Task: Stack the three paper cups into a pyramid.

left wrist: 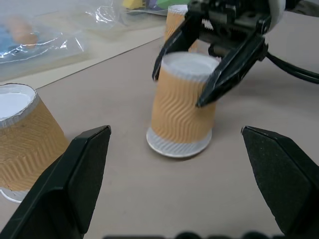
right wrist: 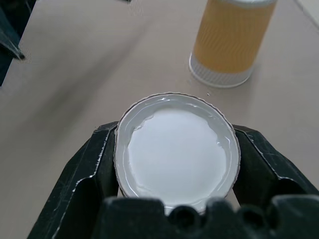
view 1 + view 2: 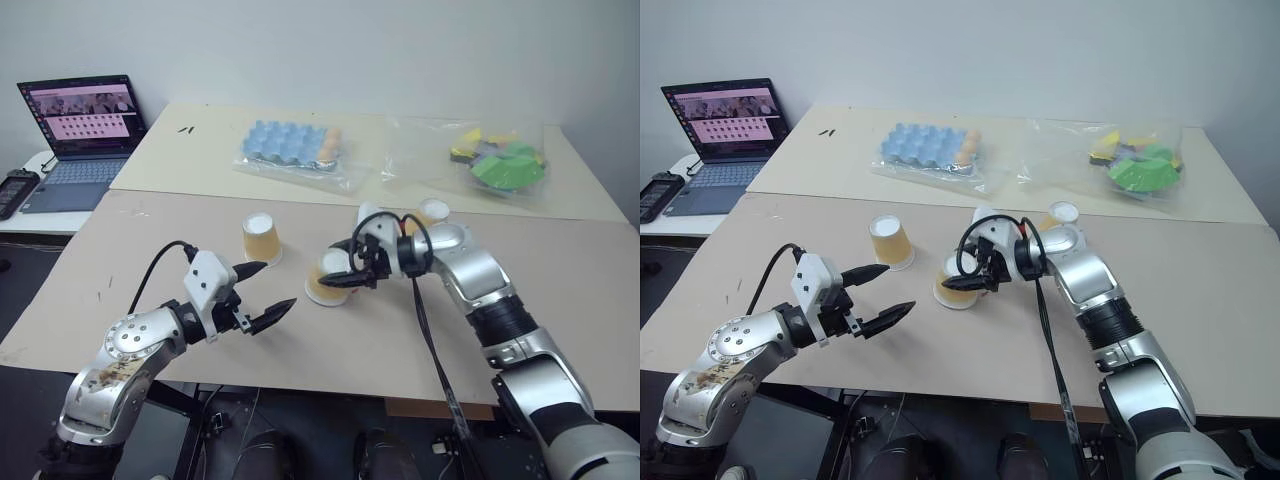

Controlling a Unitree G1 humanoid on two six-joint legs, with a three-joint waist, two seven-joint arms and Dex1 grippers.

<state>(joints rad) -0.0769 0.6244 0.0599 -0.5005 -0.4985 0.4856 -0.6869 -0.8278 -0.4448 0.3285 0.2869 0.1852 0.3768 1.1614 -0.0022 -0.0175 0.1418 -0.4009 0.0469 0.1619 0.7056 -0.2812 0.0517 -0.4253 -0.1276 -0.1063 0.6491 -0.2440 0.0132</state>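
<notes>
Three paper cups, small tapered tan-orange ones with white bases, all sit upside down on the beige desk [image 3: 120, 260]. Head views: middle cup [image 3: 329, 279] sits between the right jaws [image 3: 352, 276], clamped near its base, probably so it can be carried. Far cup [image 3: 432, 213] sits behind that arm.

Left wrist view: left jaws [image 1: 177, 164] wide open, holding nothing, left cup [image 1: 22, 134] beside them.

Right wrist view: the gripped cup's white base fills the gap.

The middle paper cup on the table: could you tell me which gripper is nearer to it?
Right. The right gripper is shut on the middle paper cup near its upturned base; the left gripper hangs open off to its left, apart from it.
</notes>
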